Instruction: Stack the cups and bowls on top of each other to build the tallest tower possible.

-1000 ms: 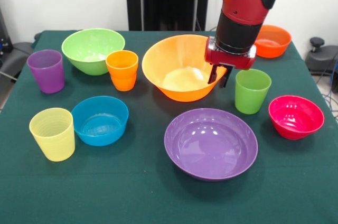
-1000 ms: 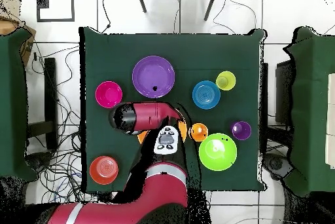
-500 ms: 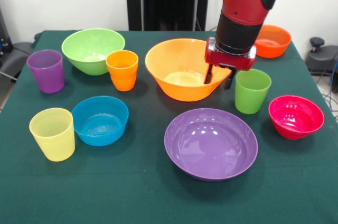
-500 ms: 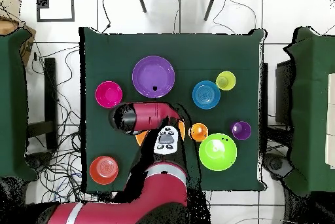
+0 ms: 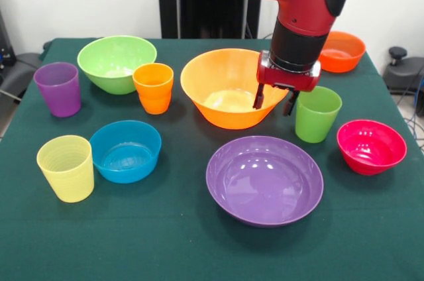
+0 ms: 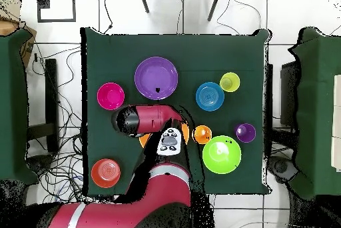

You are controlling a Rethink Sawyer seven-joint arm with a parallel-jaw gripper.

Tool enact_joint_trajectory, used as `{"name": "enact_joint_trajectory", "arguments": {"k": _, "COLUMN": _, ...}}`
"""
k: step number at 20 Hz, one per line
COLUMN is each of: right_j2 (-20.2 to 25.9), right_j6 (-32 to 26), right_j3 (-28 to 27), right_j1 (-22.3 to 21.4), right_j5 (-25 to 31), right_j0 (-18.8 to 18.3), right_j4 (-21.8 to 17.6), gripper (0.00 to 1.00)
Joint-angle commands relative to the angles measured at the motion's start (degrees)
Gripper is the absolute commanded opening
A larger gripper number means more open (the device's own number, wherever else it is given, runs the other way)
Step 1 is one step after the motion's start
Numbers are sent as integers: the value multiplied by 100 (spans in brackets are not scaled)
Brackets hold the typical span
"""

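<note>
My gripper (image 5: 273, 103) is open, its two fingers standing either side of the right rim of the large orange-yellow bowl (image 5: 222, 89), which rests upright on the table. Just to the gripper's right stands the green cup (image 5: 317, 114). The wide purple bowl (image 5: 264, 180) (image 6: 156, 77) lies in front of them, on its own. Nothing is stacked. In the overhead view my arm (image 6: 150, 119) hides the gripper and most of the orange-yellow bowl.
On the green cloth stand a pink-red bowl (image 5: 371, 146), an orange-red bowl (image 5: 340, 51), a light green bowl (image 5: 116, 62), an orange cup (image 5: 153, 87), a purple cup (image 5: 58, 89), a blue bowl (image 5: 125, 150) and a pale yellow cup (image 5: 65, 168).
A second ago the gripper held the orange-yellow bowl's rim with the bowl tipped up. The bowl has since settled flat, and the fingers have spread apart.
</note>
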Motion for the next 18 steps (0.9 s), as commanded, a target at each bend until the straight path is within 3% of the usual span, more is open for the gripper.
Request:
{"name": "enact_joint_trajectory", "arguments": {"k": 1, "right_j2": 596, "right_j6": 39, "right_j3": 79, "right_j1": 177, "right_j5": -333, "right_j0": -8, "right_j4": -397, "gripper": 100}}
{"name": "enact_joint_trajectory", "arguments": {"k": 4, "right_j2": 606, "right_j6": 79, "right_j3": 262, "right_j1": 62, "right_j5": -294, "right_j0": -35, "right_j4": -358, "gripper": 100}}
{"name": "enact_joint_trajectory", "arguments": {"k": 10, "right_j2": 783, "right_j6": -169, "right_j3": 764, "right_j1": -601, "right_j5": 85, "right_j0": -284, "right_j4": -301, "gripper": 100}}
{"name": "enact_joint_trajectory", "arguments": {"k": 18, "right_j2": 708, "right_j6": -108, "right_j3": 697, "right_j1": -923, "right_j5": 625, "right_j0": -188, "right_j4": -207, "gripper": 100}}
